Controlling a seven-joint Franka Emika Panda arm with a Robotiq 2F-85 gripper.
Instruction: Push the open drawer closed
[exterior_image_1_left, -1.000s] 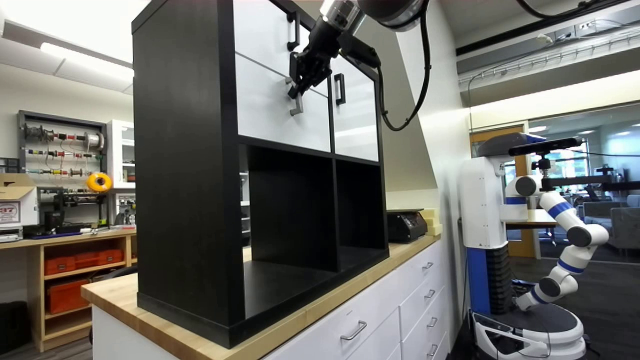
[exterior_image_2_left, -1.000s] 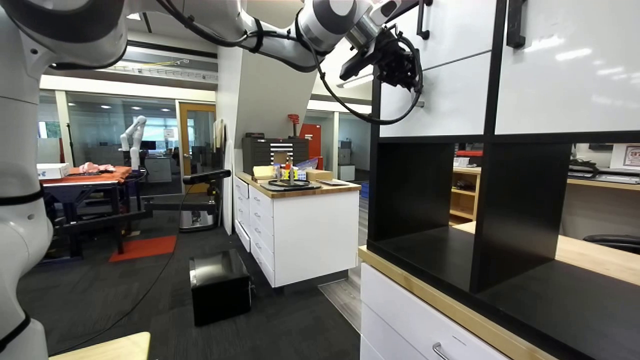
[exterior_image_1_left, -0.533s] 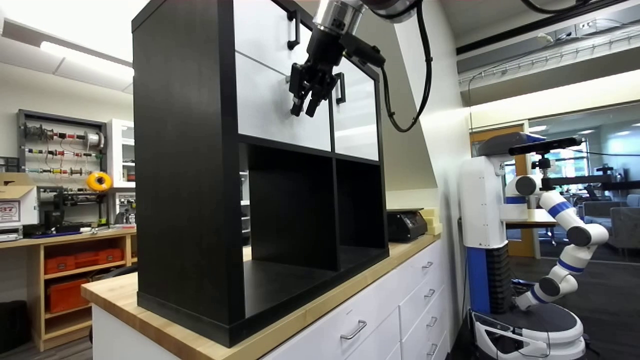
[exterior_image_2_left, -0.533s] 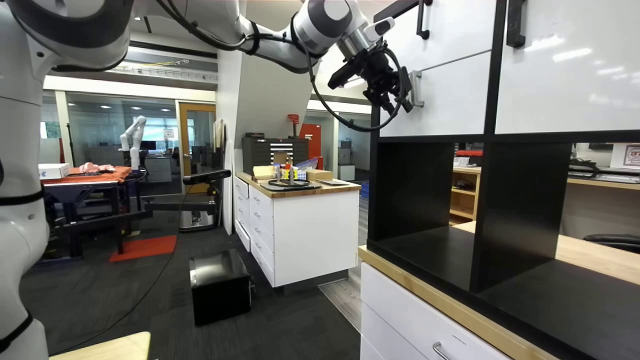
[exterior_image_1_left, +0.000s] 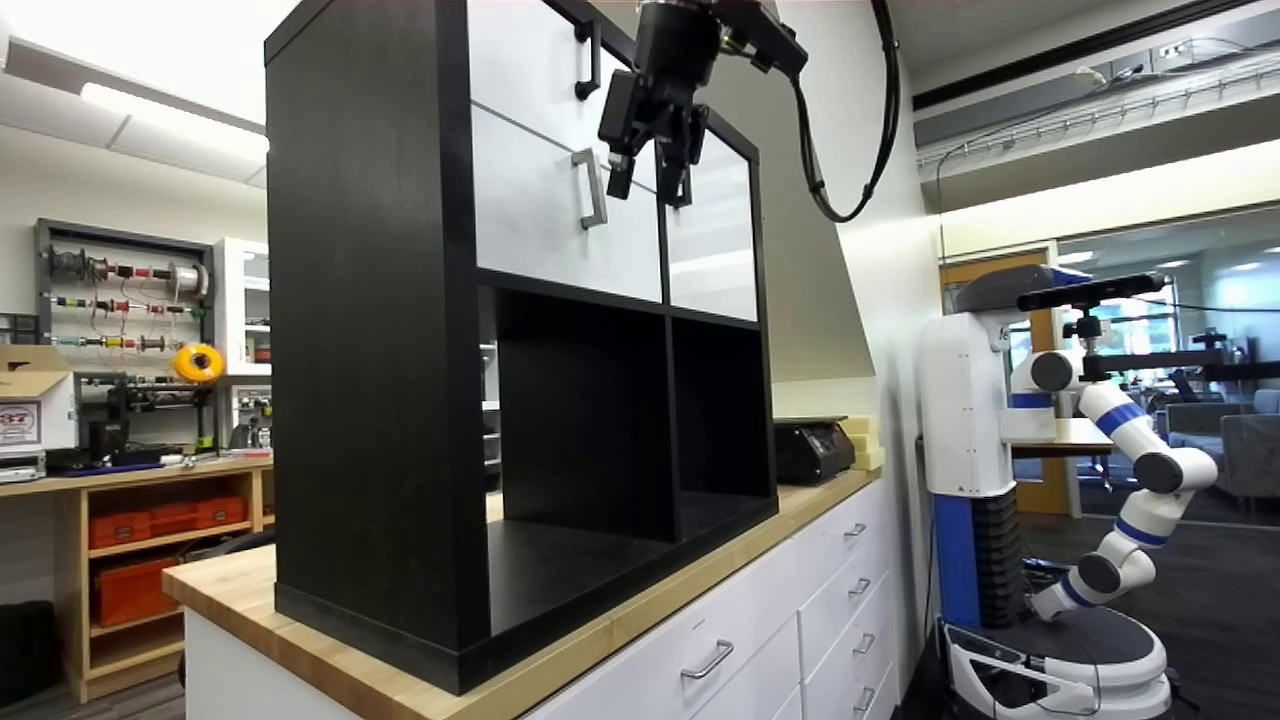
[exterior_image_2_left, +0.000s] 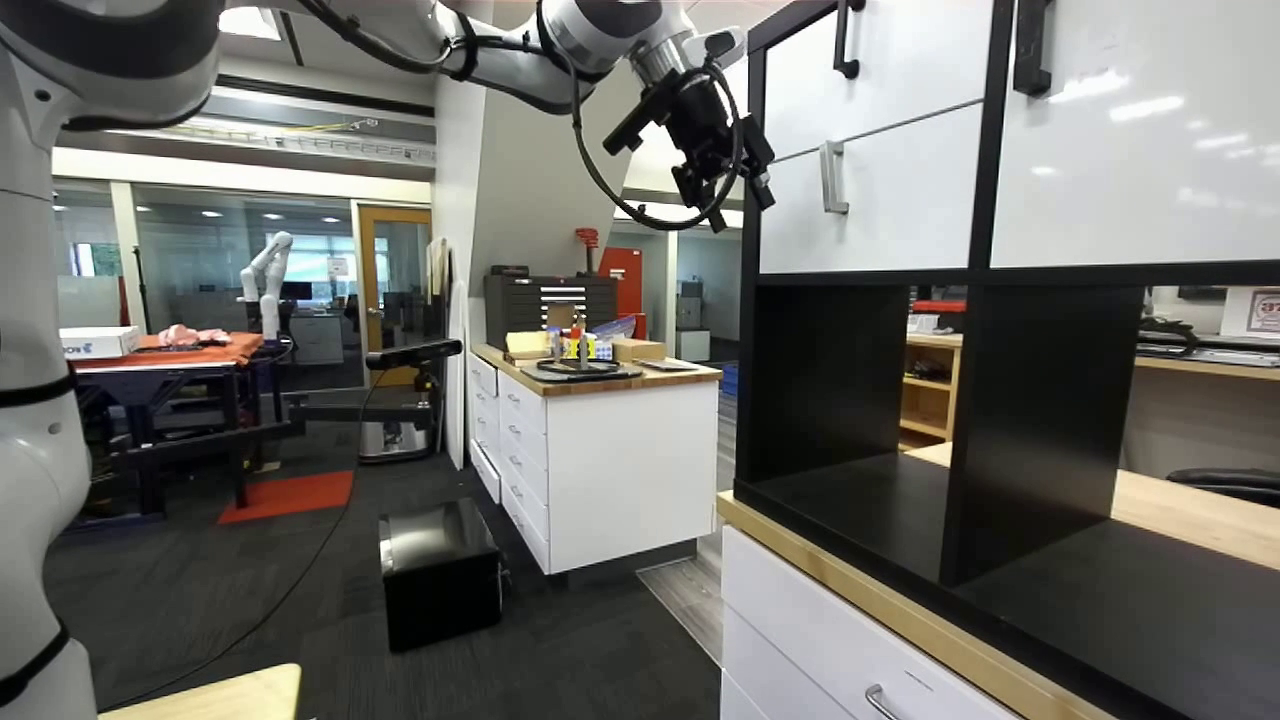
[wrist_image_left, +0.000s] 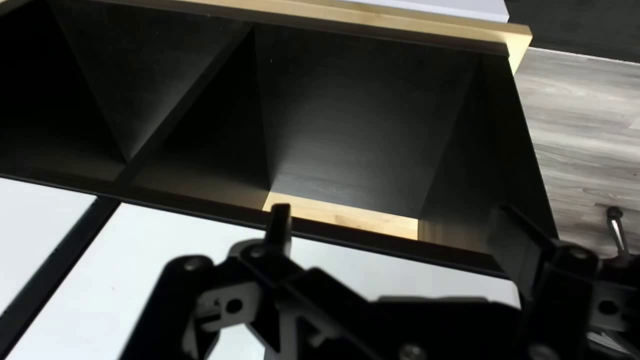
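The drawer (exterior_image_1_left: 530, 225) is a white flat front with a grey bar handle (exterior_image_1_left: 592, 188), low in the near upper cubby of the black shelf unit. Its front looks flush with the frame in both exterior views. My gripper (exterior_image_1_left: 645, 188) hangs in front of the shelf, clear of that handle, pointing down. A gap separates the gripper (exterior_image_2_left: 740, 208) from the drawer front (exterior_image_2_left: 910, 200). The wrist picture looks upside down; there my gripper (wrist_image_left: 397, 225) has its fingers far apart with nothing held. Behind them shows the white drawer front (wrist_image_left: 125, 260), its handle not visible.
Above the drawer is another white front with a black handle (exterior_image_2_left: 848, 40). A larger white panel (exterior_image_2_left: 1150, 170) fills the neighbouring cubby. Below are open black cubbies (exterior_image_1_left: 590, 420). The shelf stands on a wooden counter (exterior_image_1_left: 240, 600) over low white drawers.
The gripper was at the grey handle with its fingers together. It has since backed off from the front and spread its fingers. The drawer front shows no visible movement.
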